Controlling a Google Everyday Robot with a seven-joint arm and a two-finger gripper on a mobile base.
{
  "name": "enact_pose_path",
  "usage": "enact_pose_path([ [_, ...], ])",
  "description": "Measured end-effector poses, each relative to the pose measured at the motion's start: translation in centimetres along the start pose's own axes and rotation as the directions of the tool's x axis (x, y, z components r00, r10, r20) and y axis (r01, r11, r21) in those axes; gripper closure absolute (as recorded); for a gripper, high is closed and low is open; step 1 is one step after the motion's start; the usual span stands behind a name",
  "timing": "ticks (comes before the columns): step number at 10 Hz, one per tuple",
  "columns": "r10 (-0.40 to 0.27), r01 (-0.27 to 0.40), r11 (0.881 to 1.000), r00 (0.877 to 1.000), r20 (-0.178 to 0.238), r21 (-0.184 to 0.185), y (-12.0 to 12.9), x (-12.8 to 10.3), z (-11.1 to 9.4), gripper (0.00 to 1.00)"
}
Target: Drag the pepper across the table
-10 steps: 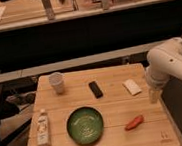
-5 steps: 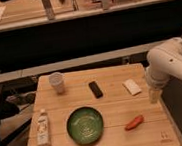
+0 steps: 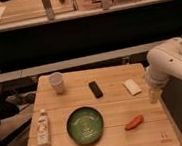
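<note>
The pepper (image 3: 134, 122), small, red-orange and slightly curved, lies on the light wooden table (image 3: 114, 105) near its front right, to the right of the green plate (image 3: 84, 124). My gripper (image 3: 153, 97) hangs from the white arm over the table's right edge, above and to the right of the pepper, not touching it.
A white cup (image 3: 57, 82) stands at the back left. A black remote-like object (image 3: 95, 89) lies at the back middle. A white pad (image 3: 132, 86) lies at the back right. A white bottle (image 3: 42, 128) lies at the front left. A dark counter runs behind the table.
</note>
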Motion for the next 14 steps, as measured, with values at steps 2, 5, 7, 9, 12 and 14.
enact_pose_path([
  [2, 0.000, 0.000, 1.000, 1.000, 0.000, 0.000, 0.0, 0.0, 0.0, 0.20],
  [5, 0.000, 0.000, 1.000, 1.000, 0.000, -0.001, 0.0, 0.0, 0.0, 0.20],
  [7, -0.035, 0.035, 0.999, 0.999, -0.015, -0.001, 0.6, -0.4, 0.7, 0.20],
  [9, -0.125, 0.125, 0.992, 0.992, -0.033, -0.003, 1.4, -2.5, 2.6, 0.20],
  [12, -0.178, 0.177, 0.984, 0.983, -0.049, -0.007, 2.3, -3.2, 3.6, 0.20],
  [14, -0.225, 0.225, 0.974, 0.973, -0.055, -0.009, 2.9, -4.1, 5.1, 0.20],
])
